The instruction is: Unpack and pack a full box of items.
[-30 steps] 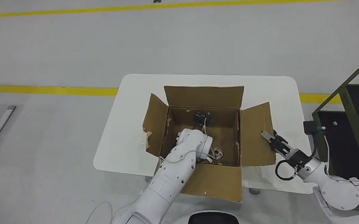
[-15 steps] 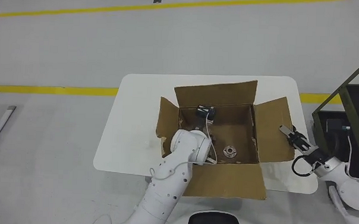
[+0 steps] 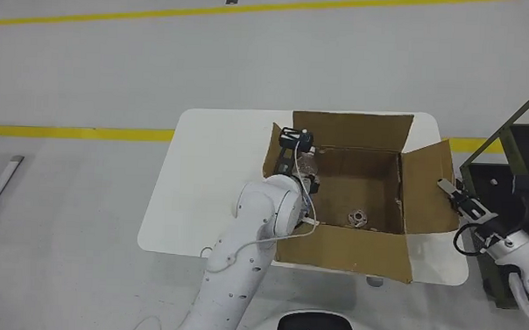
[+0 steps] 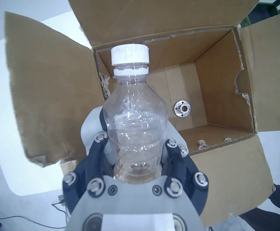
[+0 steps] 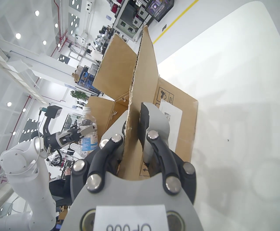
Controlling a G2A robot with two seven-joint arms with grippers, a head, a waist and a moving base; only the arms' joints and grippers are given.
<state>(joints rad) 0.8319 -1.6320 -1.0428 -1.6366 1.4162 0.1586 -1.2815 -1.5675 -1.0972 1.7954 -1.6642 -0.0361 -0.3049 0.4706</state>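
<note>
Top view, open box (image 3: 353, 131), seemingly one flange (image 3: 357, 218)

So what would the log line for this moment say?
left gripper: shut on bottle, by box rim | right gripper: opening around flap | box: metal flange inside

Nothing legible; box (image 5: 182, 124) carries white label (image 5: 170, 112), handling symbols (image 5: 165, 94).

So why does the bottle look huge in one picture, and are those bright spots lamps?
Left wrist view: the wide lens sits close, so the bottle in the left claw looms and the box walls splay; light glints on the plastic. Right wrist view: ceiling lamps glare as white spots. Top view: even light, little bending.
</note>
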